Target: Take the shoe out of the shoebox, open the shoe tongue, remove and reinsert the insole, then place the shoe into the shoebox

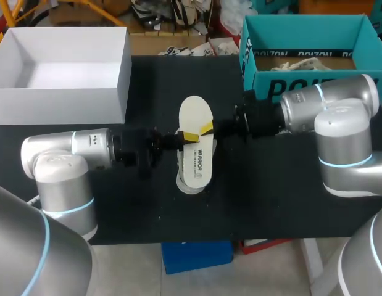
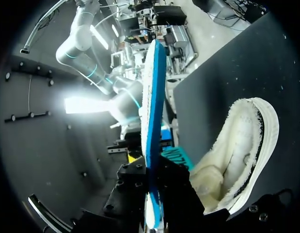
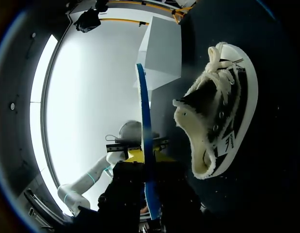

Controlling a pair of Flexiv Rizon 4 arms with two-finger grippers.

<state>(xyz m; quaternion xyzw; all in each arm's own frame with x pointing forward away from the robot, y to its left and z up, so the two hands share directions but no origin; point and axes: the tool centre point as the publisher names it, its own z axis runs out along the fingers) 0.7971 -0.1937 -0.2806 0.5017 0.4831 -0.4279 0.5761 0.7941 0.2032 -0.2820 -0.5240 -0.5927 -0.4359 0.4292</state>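
Both jaws are clamped on the insole [image 1: 195,111]: your left gripper [image 1: 189,135] pinches one long edge and your right gripper [image 1: 207,129] the opposite edge, both about halfway along it. Between them they hold it flat in the air, directly above the shoe [image 3: 217,116]. The shoe stands on the black table [image 1: 289,203], upright on its sole, with its fleecy lining and loose laces showing and its opening facing the grippers. Judge the insole as very light, thin and bendy: pale fabric on top, blue foam below. It will likely sag or buckle if the two arms close toward each other, and flop if one lets go without warning. Edge pinches like these suit carrying. For pushing it back in, a hold nearer the heel end would probably steer the toe end into the shoe better. The shoe looks soft-walled and light, so expect it to slide or roll when pushed. Its firmest holds are probably the rubber sole rim and the heel collar; the fleece and laces will give. Past the shoe on your right arm's side stands a teal box [image 1: 302,83], and on your left arm's side a white box [image 1: 55,105].
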